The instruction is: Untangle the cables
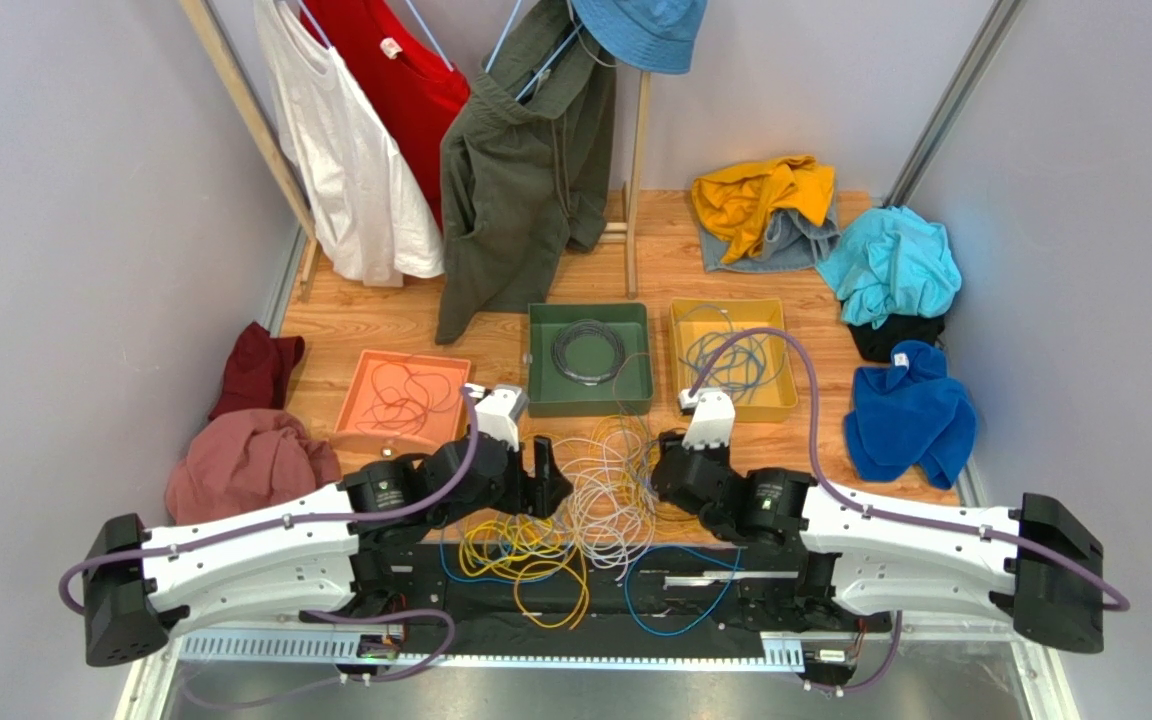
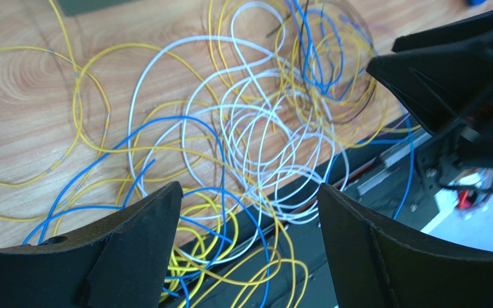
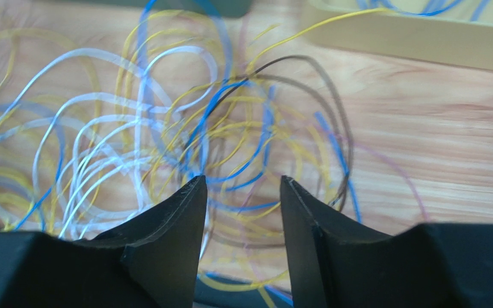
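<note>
The cables (image 1: pixel 597 503) lie in a loose tangle of white, yellow and blue loops on the wooden table, between the two arms. Some yellow and blue loops spill over the black base rail (image 1: pixel 567 593). My left gripper (image 1: pixel 545 477) is at the pile's left edge. In the left wrist view it (image 2: pixel 249 189) stands wide open above the cables (image 2: pixel 249 128), gripping nothing. My right gripper (image 1: pixel 672 468) is at the pile's right edge. Its jaws (image 3: pixel 242 183) stand apart over blurred blue and yellow cables (image 3: pixel 165 128), with nothing pinched between them.
Behind the pile stand an orange tray (image 1: pixel 409 357) with orange wire, a green tray (image 1: pixel 590 405) with a dark coil, and a yellow tray (image 1: pixel 725 306) with blue wire. Heaps of clothes lie left and right. A clothes rack stands at the back.
</note>
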You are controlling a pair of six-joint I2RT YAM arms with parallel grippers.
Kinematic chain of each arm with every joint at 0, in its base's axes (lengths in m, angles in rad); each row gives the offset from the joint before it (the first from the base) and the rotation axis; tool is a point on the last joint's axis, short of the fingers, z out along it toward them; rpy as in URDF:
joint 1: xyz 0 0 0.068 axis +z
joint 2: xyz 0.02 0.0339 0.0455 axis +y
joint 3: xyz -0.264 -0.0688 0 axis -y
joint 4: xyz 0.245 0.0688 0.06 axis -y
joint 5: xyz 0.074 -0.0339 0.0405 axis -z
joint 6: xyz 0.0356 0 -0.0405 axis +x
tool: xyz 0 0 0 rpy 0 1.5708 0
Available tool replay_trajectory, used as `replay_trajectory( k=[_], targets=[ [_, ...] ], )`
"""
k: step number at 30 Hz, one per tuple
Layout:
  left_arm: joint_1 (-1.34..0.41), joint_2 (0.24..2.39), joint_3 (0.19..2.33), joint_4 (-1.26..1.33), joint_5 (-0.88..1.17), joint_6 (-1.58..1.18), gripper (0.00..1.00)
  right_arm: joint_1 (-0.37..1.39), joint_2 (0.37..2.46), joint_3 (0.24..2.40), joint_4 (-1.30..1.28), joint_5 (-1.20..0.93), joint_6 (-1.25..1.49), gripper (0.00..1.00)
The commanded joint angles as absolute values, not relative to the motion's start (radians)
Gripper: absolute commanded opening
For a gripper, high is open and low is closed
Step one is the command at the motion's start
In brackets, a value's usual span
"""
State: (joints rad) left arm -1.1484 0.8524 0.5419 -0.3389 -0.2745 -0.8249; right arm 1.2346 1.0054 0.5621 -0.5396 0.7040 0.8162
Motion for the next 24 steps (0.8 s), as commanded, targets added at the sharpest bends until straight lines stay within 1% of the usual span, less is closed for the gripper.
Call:
replay_trajectory(
  k=[1, 2, 3, 6, 7, 11, 16, 18, 24],
  targets=[
    [-1.154, 0.738, 0.508, -0.293, -0.366, -0.890, 0.85, 1.082, 0.983, 0.543, -0.307, 0.683, 0.744, 0.49],
    [-1.154, 0.718, 0.497, -0.296, -0.374, -0.891, 0.85, 1.063, 1.000, 0.548, -0.263, 0.660, 0.674, 0.49],
    [-1.154, 0.686, 0.491, -0.299, -0.379, -0.893, 0.85, 1.046, 1.021, 0.554, -0.191, 0.641, 0.648, 0.48],
    [-1.154, 0.643, 0.479, -0.327, -0.393, -0.903, 0.84, 0.982, 1.129, 0.607, -0.109, 0.569, 0.598, 0.47],
    [-1.155, 0.637, 0.474, -0.339, -0.393, -0.905, 0.84, 0.965, 1.178, 0.624, -0.098, 0.563, 0.588, 0.46],
    [-1.154, 0.609, 0.446, -0.350, -0.394, -0.920, 0.84, 0.939, 1.264, 0.722, -0.061, 0.552, 0.545, 0.46],
    [-1.154, 0.603, 0.431, -0.339, -0.394, -0.919, 0.84, 0.864, 1.406, 0.850, -0.041, 0.470, 0.529, 0.49],
    [-1.154, 0.609, 0.433, -0.337, -0.394, -0.910, 0.84, 0.842, 1.437, 0.864, -0.011, 0.416, 0.532, 0.50],
    [-1.154, 0.624, 0.440, -0.338, -0.400, -0.891, 0.86, 0.795, 1.554, 0.940, -0.009, 0.368, 0.538, 0.52]
  ],
)
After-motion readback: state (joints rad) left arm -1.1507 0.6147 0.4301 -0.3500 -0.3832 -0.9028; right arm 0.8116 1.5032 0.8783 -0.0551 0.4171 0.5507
